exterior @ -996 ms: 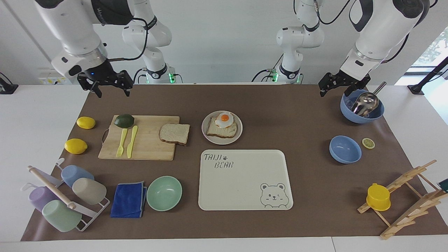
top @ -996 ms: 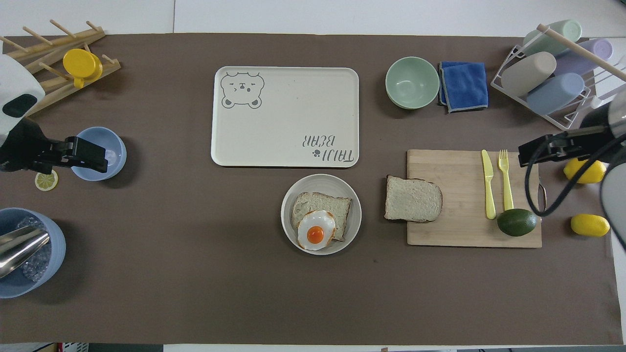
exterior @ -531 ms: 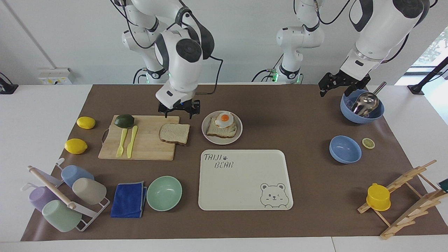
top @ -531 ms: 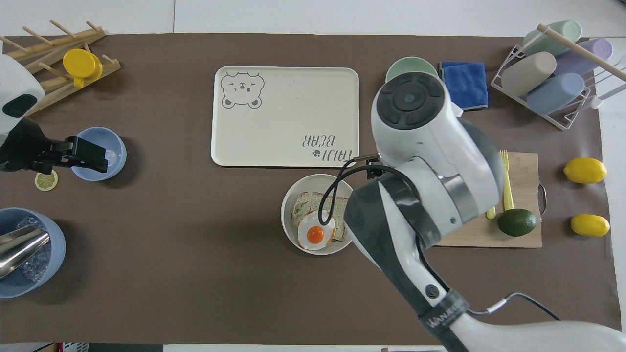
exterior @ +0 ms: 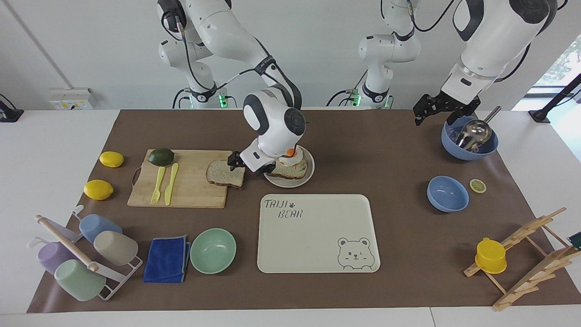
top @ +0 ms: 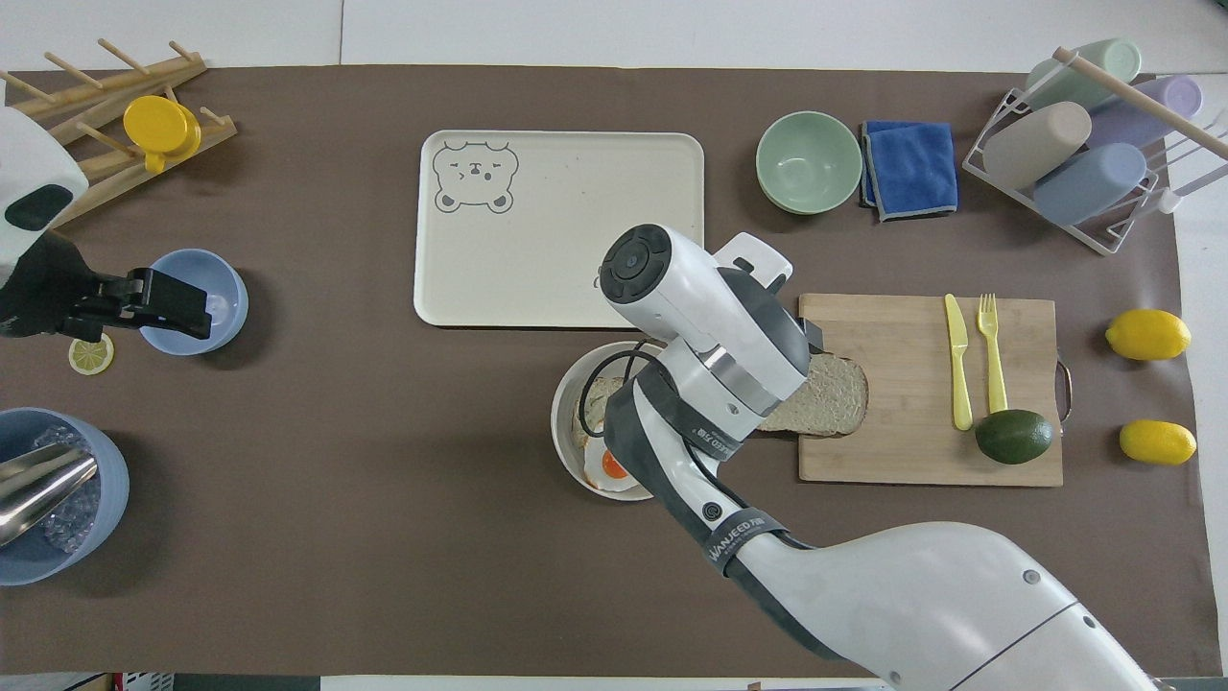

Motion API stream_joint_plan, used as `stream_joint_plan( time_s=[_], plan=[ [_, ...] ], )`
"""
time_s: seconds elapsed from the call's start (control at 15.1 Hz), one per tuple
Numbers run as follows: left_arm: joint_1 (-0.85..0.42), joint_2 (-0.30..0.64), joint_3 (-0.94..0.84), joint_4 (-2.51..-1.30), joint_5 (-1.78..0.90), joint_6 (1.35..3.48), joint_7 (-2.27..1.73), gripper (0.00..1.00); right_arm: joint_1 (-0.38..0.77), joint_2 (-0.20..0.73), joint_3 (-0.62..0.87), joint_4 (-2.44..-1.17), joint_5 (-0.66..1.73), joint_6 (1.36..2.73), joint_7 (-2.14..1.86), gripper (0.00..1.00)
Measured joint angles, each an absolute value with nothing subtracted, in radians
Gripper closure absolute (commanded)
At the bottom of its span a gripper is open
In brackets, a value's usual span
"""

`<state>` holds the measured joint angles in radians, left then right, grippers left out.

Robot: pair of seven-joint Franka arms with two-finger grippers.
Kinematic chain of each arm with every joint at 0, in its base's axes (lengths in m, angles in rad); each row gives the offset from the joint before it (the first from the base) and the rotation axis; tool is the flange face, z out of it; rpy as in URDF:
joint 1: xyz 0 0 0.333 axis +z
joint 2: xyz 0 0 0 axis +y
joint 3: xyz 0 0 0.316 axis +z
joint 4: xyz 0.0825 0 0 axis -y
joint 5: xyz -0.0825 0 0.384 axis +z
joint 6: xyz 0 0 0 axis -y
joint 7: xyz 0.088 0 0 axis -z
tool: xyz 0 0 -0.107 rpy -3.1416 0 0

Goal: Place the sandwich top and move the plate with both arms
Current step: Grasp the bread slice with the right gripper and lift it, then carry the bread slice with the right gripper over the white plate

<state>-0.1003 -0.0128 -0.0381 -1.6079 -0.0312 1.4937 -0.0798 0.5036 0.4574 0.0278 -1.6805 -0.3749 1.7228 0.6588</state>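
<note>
Starting nearest the robots, I am seeing the left gripper [exterior: 433, 116] hanging at the upper right of the facing view, high over the smaller, empty blue bowl. Its fingers are standing apart with nothing between them, and the left arm is waiting exactly where it was a second ago. The right arm is the one doing the moving. A second ago its hand was up at the upper left of that view, and half a second ago it was hovering over the edge of the cutting board [exterior: 190, 186] nearest the robots. Now the right gripper [exterior: 246, 167] is sitting low in the middle of the frame, jaws spread and gripping nothing, between the sandwich top [exterior: 222, 175] and the plate [exterior: 290, 182]. I cannot tell whether a finger is touching the bread. The sandwich top is lying flat where it was, overhanging the board's edge beside the plate. The plate, carrying the egg toast [exterior: 292, 169], is staying put too. Farther out, at lower centre, the bear tray [exterior: 317, 236] is sitting unchanged.
</note>
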Motion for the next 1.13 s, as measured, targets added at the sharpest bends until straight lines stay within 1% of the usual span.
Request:
stream_joint_plan(
  time_s=[0.33, 0.8, 1.13],
  plan=[
    [-0.1, -0.013, -0.038, -1.608, -0.031, 1.494, -0.08, 0.0, 0.504, 0.439, 0.029, -1.764, -0.375, 1.789, 0.659, 0.0],
    [-0.1, -0.013, -0.038, -1.608, -0.031, 1.493, -0.08, 0.0, 0.505, 0.413, 0.031, -1.836, -0.375, 1.809, 0.659, 0.0],
    [-0.1, -0.013, -0.038, -1.608, -0.031, 1.493, -0.08, 0.0, 0.507, 0.405, 0.032, -1.851, -0.375, 1.809, 0.657, 0.01]
  ],
)
